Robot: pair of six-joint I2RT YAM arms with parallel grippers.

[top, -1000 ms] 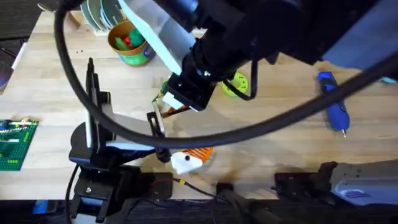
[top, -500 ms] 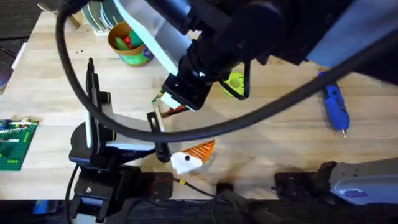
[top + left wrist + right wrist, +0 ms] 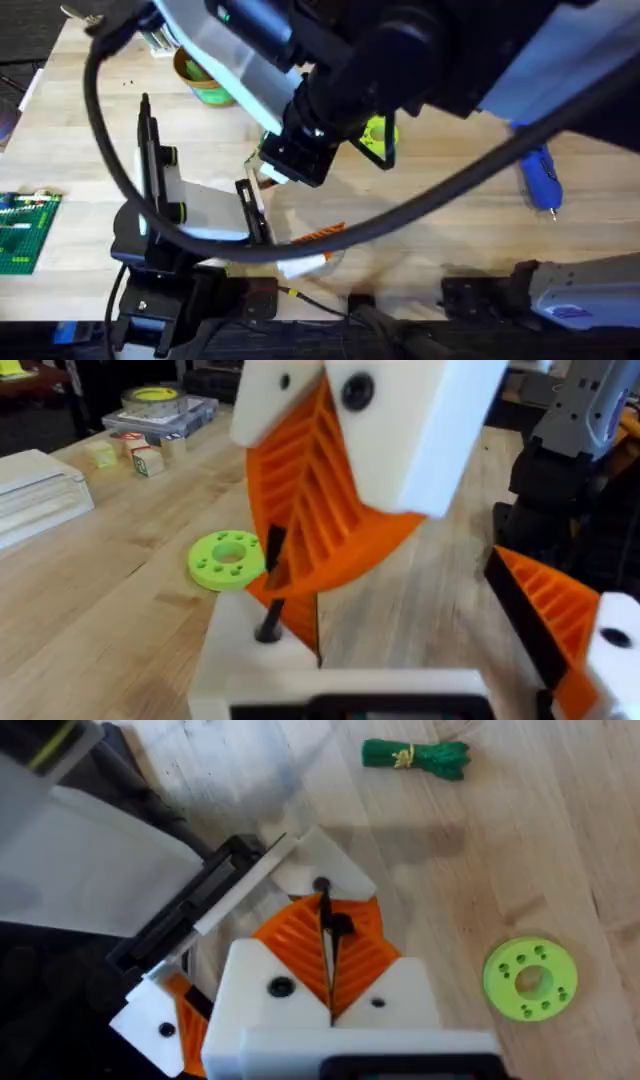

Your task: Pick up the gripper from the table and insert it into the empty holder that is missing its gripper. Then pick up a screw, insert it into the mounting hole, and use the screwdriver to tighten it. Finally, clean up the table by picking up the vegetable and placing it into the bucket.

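The right arm [image 3: 400,60] looms large and dark across the wooden counter [image 3: 450,220], hiding most of it. Its pincer [image 3: 330,945] is pressed together on a thin dark screw [image 3: 325,915], just over the left pincer [image 3: 420,590], which stands spread. The bucket [image 3: 205,80] is partly hidden; the blue screwdriver [image 3: 540,178] lies apart. The green disc [image 3: 529,980] and vegetable [image 3: 415,757] lie nearby. No writing is legible.

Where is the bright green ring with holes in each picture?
Overhead: the green ring lies mid-table, partly hidden under the dark arm.
Left wrist: it lies on the wood left of the orange pads.
Right wrist: it sits at the lower right.
Shared landmark: the wooden table.
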